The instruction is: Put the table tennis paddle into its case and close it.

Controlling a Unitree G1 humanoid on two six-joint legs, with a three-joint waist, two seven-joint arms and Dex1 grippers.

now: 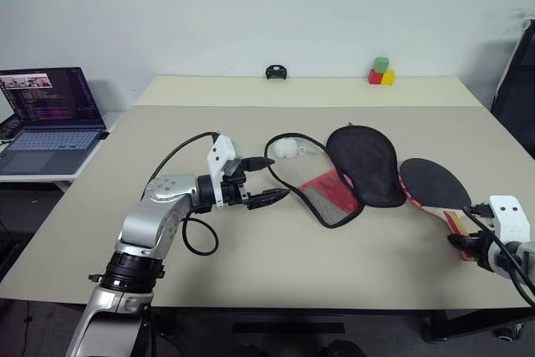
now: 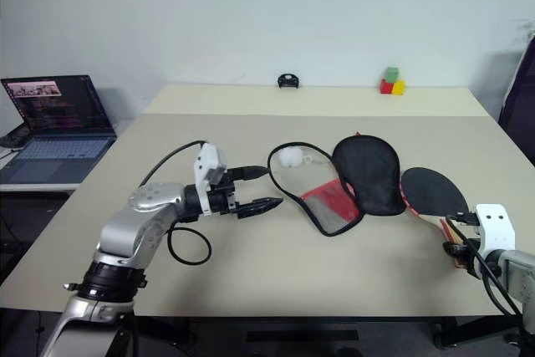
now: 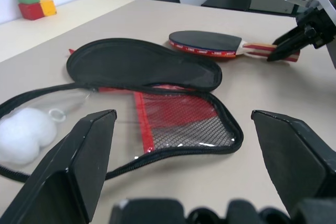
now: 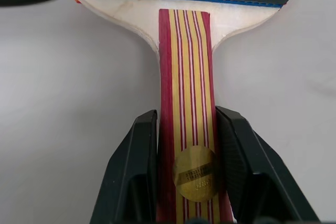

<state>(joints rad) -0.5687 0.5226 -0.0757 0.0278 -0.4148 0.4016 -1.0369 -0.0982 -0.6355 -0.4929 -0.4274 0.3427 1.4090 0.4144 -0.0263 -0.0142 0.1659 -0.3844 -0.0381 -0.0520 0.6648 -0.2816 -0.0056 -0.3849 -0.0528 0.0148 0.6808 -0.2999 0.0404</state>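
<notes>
Right pincer [image 4: 184, 174] is clamping the tan striped handle of the table tennis paddle [image 1: 435, 186], one finger on each side of it, while the paddle is lying flat on the surface [image 1: 251, 265] just beside the case [image 1: 355, 169]. Left pincer [image 1: 266, 181] is hovering with its fingers spread wide, pointing toward the open mouth of the case, touching nothing. The case is lying unzipped, its black lid folded back next to the paddle's rubber face and its red mesh half facing up, with two white balls [image 1: 284, 150] sitting at the far end inside the zip loop. Judging by its build, the paddle is rigid and light, so the handle is looking like the sensible place to hold. The case is looking soft and floppy, likely to slide or fold when pushed; pinching its zipped rim near the opening should be steadying it while the blade is going in
</notes>
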